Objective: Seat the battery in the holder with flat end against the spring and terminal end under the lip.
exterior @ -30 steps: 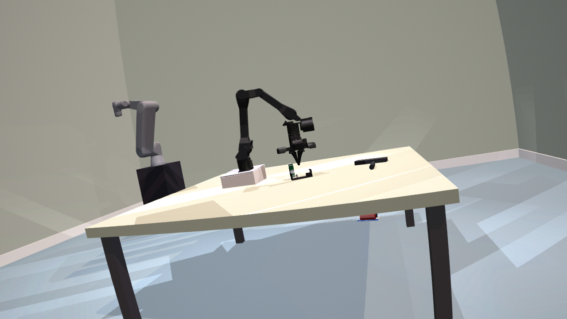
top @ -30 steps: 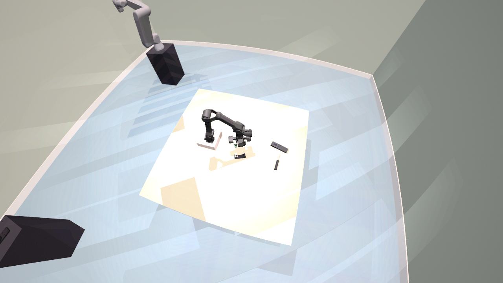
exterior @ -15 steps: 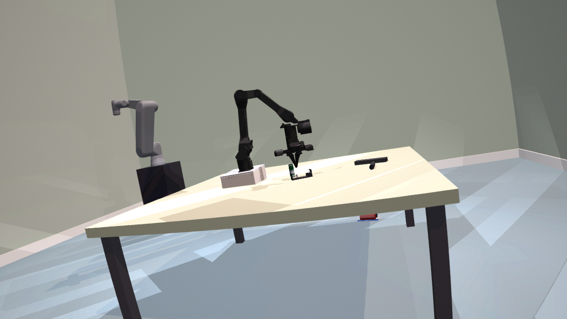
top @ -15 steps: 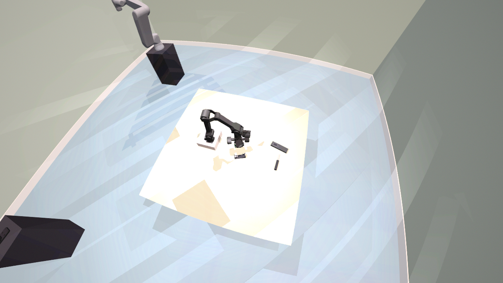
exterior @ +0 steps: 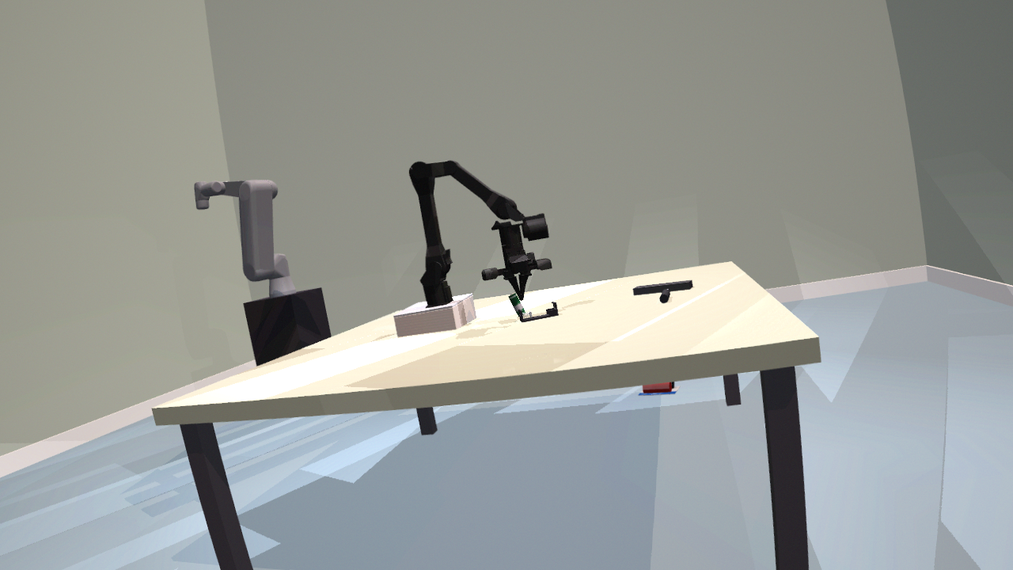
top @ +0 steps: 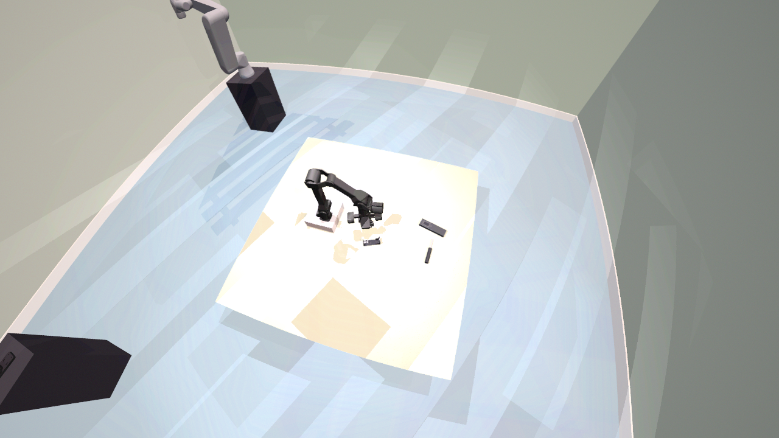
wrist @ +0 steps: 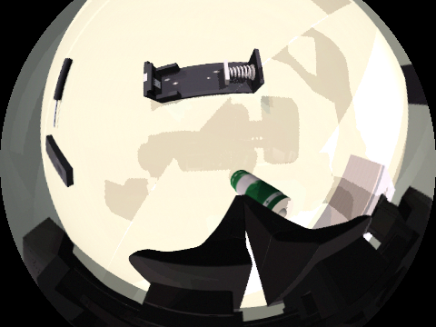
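Observation:
The green and white battery (exterior: 517, 305) (wrist: 256, 188) leans steeply, off the holder. In the wrist view its end with the plus mark is nearest the camera. The top view does not show it clearly. The black holder (top: 372, 243) (exterior: 540, 317) (wrist: 193, 83) is empty. In the wrist view its spring (wrist: 242, 73) is at the right end and its lip end (wrist: 147, 78) at the left. My gripper (exterior: 521, 298) (wrist: 240, 200) is shut with nothing between its fingers. Its tips are low, right beside the battery; whether they touch is unclear.
A black bar-shaped block (top: 433, 227) (exterior: 651, 288) (wrist: 60, 161) and a screwdriver (top: 428, 255) (exterior: 664, 296) (wrist: 64, 78) lie beyond the holder, away from my base. My pale base block (top: 320, 224) (exterior: 425, 321) (wrist: 356, 183) is on the battery's other side. A grey arm (top: 219, 43) (exterior: 256, 226) stands off the table.

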